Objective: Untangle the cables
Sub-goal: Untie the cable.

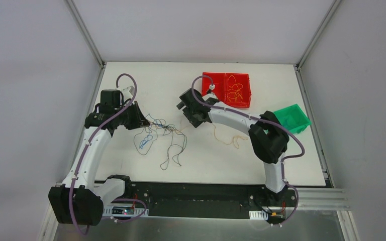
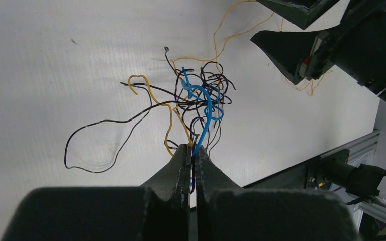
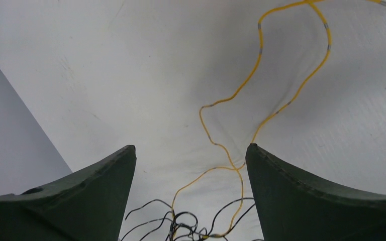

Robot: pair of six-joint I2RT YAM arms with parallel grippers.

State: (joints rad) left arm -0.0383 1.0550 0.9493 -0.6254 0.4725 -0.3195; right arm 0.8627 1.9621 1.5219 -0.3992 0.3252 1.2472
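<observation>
Our left fingers are pressed together, pinching a blue strand and what look like a few dark ones right where they leave the knot. The cables gather beyond that pinch as a small clump of blue, yellow and brown-black wire, and one dark loop sprawls off to the side. Our right fingers stand spread wide with nothing between them, just beside the clump. A long yellow strand winds out of the knot between and beyond them across the table. From above, the clump sits left of the table's middle, between the two sets of fingers, with loose tails reaching toward the near edge. A red bin at the far edge holds some yellow wire, and a green bin sits at the right edge. We judge the step in hand to be anchoring the knot with the left while the right chooses a strand to draw out. Next, the right fingers would need to come down on the yellow strand alone, close to where it exits the knot. They would then draw it gently toward the right edge, since a hard pull could tighten the tangle.
</observation>
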